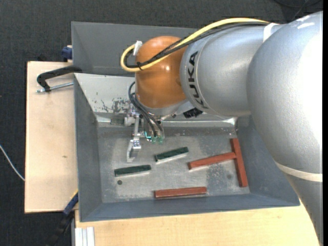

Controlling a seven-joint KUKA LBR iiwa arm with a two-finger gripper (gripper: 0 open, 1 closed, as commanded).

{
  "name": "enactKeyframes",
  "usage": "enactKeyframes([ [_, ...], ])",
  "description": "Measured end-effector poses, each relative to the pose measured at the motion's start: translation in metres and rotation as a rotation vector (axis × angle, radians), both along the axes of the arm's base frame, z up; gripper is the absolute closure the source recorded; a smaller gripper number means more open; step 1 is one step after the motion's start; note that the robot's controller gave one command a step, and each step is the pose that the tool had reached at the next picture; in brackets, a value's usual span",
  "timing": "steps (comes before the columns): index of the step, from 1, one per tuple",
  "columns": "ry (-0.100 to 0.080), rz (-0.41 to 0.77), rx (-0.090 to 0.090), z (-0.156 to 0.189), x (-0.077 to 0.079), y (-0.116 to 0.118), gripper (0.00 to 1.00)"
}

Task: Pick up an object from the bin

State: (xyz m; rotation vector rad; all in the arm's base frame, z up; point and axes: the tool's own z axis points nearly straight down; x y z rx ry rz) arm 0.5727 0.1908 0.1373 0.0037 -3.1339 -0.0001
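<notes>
**Camera view**

- Bin (84, 152): grey metal with sloped walls. The floor is scuffed.
- Arm (230, 70): silver, entering from the right. It has an orange cover (156, 76) at the wrist and a yellow cable (225, 23) looped over it.
- End effector (139, 141): low over bare floor in the left rear of the bin, close to the back wall. Whether it is apart or together cannot be told.
- Upper green bar (171, 154): dark green with a pale edge, lying flat. It is near the end effector, to its right and front, and apart from it.
- Lower green bar (132, 170): the same kind, flat, just in front of the end effector.
- Front red bar (180, 192): red-brown, flat, near the front wall.
- Slanted red bar (211, 161): on the right side of the floor. Its right end meets the side red bar (238, 163), which lies along the right wall.
</notes>
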Motion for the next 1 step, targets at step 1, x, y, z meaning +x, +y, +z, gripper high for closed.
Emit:
enactKeyframes([
  [1,-0.008,-0.002,0.002,0.0051,0.002,-0.0006,0.0],
])
